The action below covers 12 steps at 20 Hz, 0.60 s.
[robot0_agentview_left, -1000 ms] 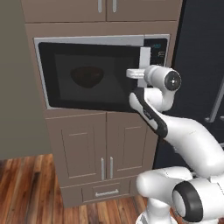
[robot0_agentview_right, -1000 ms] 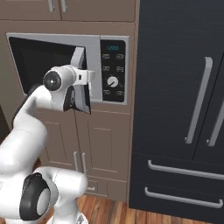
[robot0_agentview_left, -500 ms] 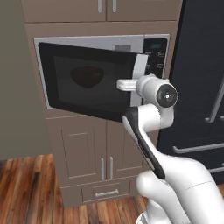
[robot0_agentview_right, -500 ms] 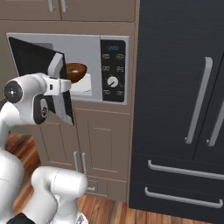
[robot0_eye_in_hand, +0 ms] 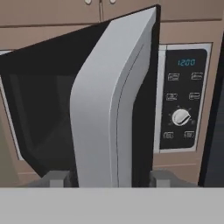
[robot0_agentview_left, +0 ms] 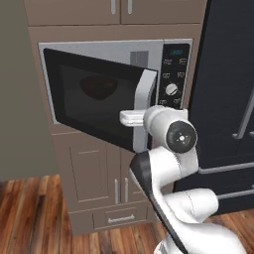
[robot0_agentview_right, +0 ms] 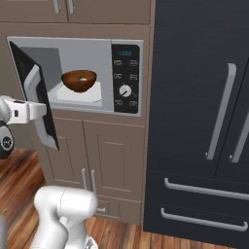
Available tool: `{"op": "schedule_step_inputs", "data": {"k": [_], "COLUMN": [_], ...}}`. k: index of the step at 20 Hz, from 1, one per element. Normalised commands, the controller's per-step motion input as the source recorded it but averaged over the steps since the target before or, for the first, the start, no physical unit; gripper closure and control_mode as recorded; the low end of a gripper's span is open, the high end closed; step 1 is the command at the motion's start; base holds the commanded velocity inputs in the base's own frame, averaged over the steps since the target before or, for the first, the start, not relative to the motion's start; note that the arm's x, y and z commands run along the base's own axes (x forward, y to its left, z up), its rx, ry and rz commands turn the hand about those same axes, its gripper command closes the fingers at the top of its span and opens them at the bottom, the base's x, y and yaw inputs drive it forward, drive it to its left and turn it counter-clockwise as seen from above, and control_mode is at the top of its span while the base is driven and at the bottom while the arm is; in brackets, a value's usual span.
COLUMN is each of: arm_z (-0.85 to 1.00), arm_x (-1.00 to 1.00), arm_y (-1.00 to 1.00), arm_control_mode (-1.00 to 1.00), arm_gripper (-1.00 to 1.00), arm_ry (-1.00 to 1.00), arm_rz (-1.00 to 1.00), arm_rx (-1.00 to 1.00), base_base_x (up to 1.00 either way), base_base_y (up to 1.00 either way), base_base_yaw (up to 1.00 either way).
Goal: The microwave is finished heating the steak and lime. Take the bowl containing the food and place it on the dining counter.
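Microwave [robot0_agentview_right: 73,48] door swung partly open

Your gripper [robot0_eye_in_hand: 109,177] straddled the grey handle [robot0_eye_in_hand: 109,118], jaws apart on either side, so you could reach the bowl [robot0_agentview_right: 79,80].

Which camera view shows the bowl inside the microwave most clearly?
The right base view: the bowl sits in the open microwave with nothing in front. In the left base view it is only a dim shape behind the dark door glass. In the hand view I cannot make it out.
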Motion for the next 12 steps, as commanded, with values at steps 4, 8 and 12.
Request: {"op": "schedule_step_inputs", "data": {"k": [4,8,12], "arm_z": [-0.28,-0.10,0.18], "arm_x": [-1.00,-1.00,-0.78], "arm_y": [0.09,-0.14,-0.93], "arm_control_mode": [-1.00,-1.00,-1.00], "arm_gripper": [-1.00,-1.00,-1.00], "arm_ry": [0.00,0.00,0.00], "arm_rz": [0.04,0.07,0.13], "arm_rx": [-0.06,-0.03,0.05], "base_base_x": [0.00,0.00,0.00], "base_base_y": [0.00,0.00,0.00], "base_base_yaw": [0.00,0.00,0.00]}}
